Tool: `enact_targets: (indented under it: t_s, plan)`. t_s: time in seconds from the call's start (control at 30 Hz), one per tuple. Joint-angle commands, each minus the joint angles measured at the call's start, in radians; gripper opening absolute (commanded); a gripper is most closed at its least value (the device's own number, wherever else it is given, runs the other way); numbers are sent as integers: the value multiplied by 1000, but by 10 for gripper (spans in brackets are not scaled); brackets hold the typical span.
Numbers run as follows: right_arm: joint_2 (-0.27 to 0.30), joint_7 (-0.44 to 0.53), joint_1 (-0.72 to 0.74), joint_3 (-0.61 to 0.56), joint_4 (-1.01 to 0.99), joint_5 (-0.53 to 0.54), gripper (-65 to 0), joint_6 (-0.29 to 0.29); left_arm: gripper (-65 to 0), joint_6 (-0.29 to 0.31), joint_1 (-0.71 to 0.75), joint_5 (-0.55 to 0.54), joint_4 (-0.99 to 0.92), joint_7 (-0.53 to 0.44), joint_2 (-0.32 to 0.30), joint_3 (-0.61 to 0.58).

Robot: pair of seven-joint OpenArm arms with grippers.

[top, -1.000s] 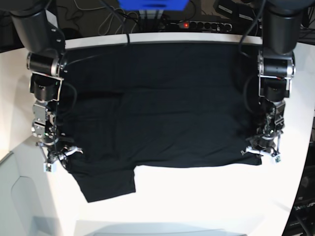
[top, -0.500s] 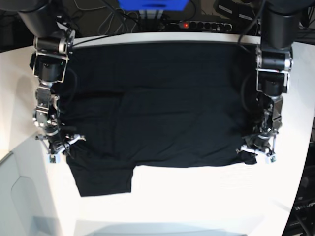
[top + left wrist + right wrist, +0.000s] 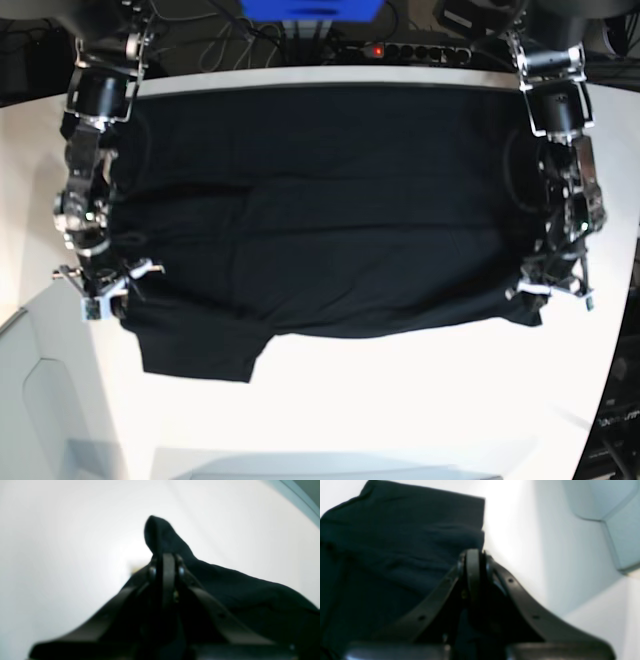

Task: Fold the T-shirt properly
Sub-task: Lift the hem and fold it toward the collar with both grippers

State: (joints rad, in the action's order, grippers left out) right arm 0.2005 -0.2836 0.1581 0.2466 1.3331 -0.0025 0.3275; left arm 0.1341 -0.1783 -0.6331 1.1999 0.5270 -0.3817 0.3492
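Note:
The black T-shirt lies spread across the white table, with one sleeve sticking out toward the near edge at the left. My left gripper, on the right of the base view, is shut on the shirt's near right corner. In the left wrist view its closed fingertips pinch a peak of black cloth. My right gripper, on the base view's left, is shut on the shirt's left edge. The right wrist view shows the right gripper clamped beside folded cloth.
A power strip with a red light, cables and a blue object sit behind the table's far edge. A pale grey panel borders the table at the near left. Bare white table surface runs along the front.
Both grippers have moved mainly upward, dragging the shirt's near hem and sleeve with them. Both stayed shut on the cloth.

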Motion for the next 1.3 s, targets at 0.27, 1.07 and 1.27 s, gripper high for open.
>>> enact_targets:
  t_s: [0.27, 1.07, 1.27]
  plan:
    - [11, -76, -124, 113, 207, 95, -650, 94, -650, 11, 145, -4, 216, 86, 40, 187]
    - [12, -173, -228, 130, 231, 94, -626, 132, -247, 11, 313, -6, 311, 114, 120, 296]
    - [6, -173, -234, 125, 283, 94, -481, 132, -255, 11, 254, 5, 297, 121, 119, 339]
